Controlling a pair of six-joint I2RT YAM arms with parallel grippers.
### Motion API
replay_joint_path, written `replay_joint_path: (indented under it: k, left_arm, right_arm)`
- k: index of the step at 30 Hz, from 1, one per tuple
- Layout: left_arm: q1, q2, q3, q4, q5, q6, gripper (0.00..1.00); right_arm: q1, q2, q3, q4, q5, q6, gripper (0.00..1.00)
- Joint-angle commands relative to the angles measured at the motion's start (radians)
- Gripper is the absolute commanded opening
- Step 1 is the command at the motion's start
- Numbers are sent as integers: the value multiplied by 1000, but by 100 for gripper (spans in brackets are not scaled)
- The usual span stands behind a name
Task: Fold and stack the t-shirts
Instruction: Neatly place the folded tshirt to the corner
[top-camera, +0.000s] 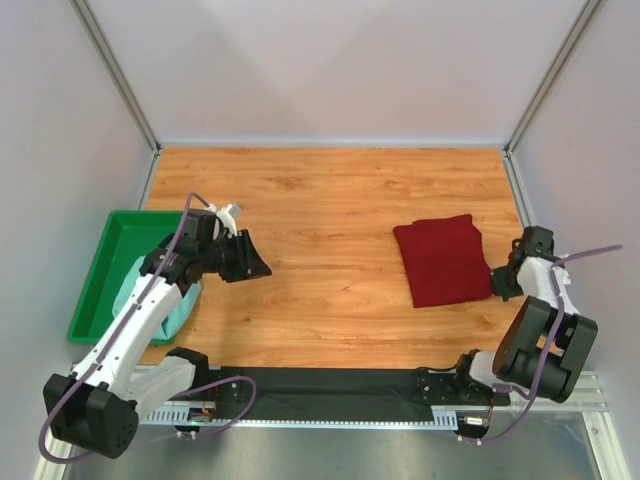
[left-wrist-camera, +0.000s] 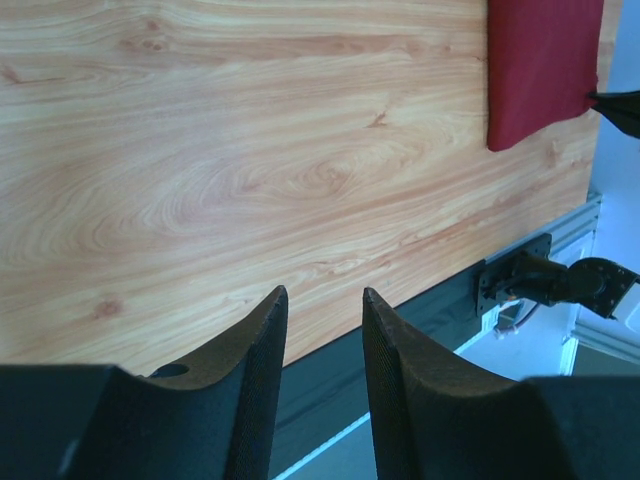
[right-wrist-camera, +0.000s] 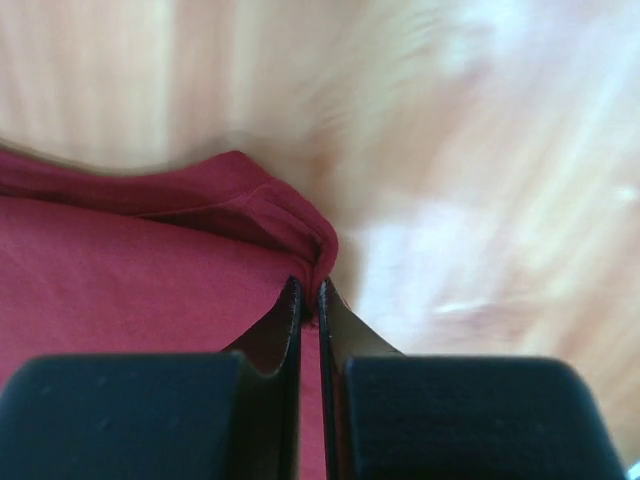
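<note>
Legible markings: none found in any of the three views. The maroon t-shirt (top-camera: 443, 260) shows plain cloth with no print. The green tray (top-camera: 92, 290) and the counter (top-camera: 320, 210) show unmarked surfaces. A small white piece (top-camera: 228, 211) on the left arm's wrist is too small to tell whether it carries any lettering.

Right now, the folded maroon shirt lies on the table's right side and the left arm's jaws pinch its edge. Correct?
Not quite: it is the right arm's jaws that pinch the edge of the maroon shirt, as the right wrist view shows. The left arm's jaws stand open above the table.
</note>
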Motion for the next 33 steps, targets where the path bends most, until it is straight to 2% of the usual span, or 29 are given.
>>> replay_joint_path:
  k: [1, 10, 28, 30, 33]
  left_arm:
    - [-2, 21, -9, 51, 56, 32, 43]
    - [-2, 68, 4, 71, 97, 61, 43]
    - [-2, 87, -5, 70, 110, 87, 43]
    - [-2, 91, -6, 68, 114, 90, 43]
    - [-1, 86, -3, 61, 113, 93, 43]
  right_arm:
    - [-120, -66, -22, -80, 86, -84, 0]
    - [-391, -163, -28, -152, 116, -325, 0]
    - [-502, -92, 104, -251, 261, -411, 0]
    - [-502, -91, 109, -260, 259, -406, 3]
    - [-530, -94, 136, -319, 294, -371, 24]
